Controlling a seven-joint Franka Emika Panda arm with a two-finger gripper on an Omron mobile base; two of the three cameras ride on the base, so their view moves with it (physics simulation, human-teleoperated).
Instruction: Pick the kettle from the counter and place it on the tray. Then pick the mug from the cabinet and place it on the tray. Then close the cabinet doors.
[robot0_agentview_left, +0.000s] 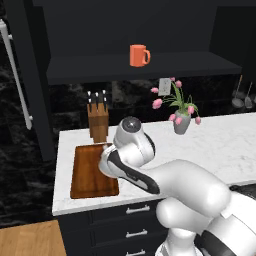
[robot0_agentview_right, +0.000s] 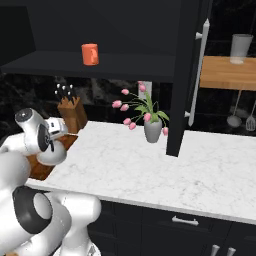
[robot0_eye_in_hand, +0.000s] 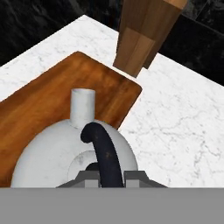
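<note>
Silver kettle (robot0_eye_in_hand: 48, 153) base cropped, pincer (robot0_eye_in_hand: 111, 177) clamping handle

place: kitchen | signs: marble counter (robot0_agentview_left: 215, 145), knife block (robot0_agentview_left: 98, 120), wall cabinet (robot0_agentview_left: 150, 30), hanging utensils (robot0_agentview_right: 242, 117)

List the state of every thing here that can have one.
kettle: over the tray, handle gripped
gripper: shut on the kettle's handle
tray: flat on the counter
mug: upright on the cabinet shelf
cabinet doors: open
flower vase: upright on the counter
</note>
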